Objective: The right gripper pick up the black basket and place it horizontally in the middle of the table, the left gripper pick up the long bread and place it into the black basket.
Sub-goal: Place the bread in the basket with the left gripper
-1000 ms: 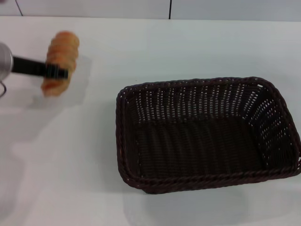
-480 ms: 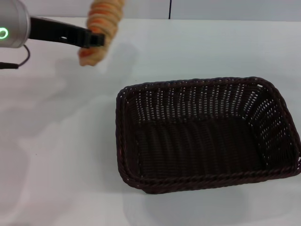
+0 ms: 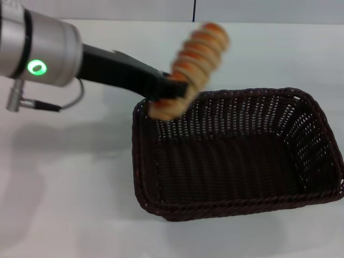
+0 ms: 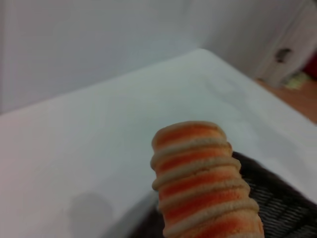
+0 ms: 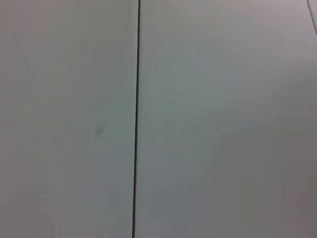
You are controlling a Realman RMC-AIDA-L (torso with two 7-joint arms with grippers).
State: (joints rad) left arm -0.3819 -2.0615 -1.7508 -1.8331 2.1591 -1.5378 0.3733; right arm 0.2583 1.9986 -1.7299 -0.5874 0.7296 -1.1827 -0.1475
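Note:
The long bread [image 3: 192, 67], striped orange and cream, hangs tilted in the air over the far left corner of the black basket [image 3: 236, 156]. My left gripper [image 3: 172, 91] is shut on its lower part, the silver arm with the green light reaching in from the left. The left wrist view shows the long bread [image 4: 200, 181] close up, with the black basket's rim [image 4: 277, 188] below it. The basket lies lengthwise on the white table [image 3: 70, 188], right of centre, and nothing lies inside it. My right gripper is out of view.
The table's far edge meets a grey wall with a dark vertical seam [image 3: 194, 11]. The right wrist view shows only a pale panel with a dark seam [image 5: 136, 119].
My left gripper has lifted the long bread off the table at the far left and carried it right and nearer, up over the basket's far left corner. The basket has not moved.

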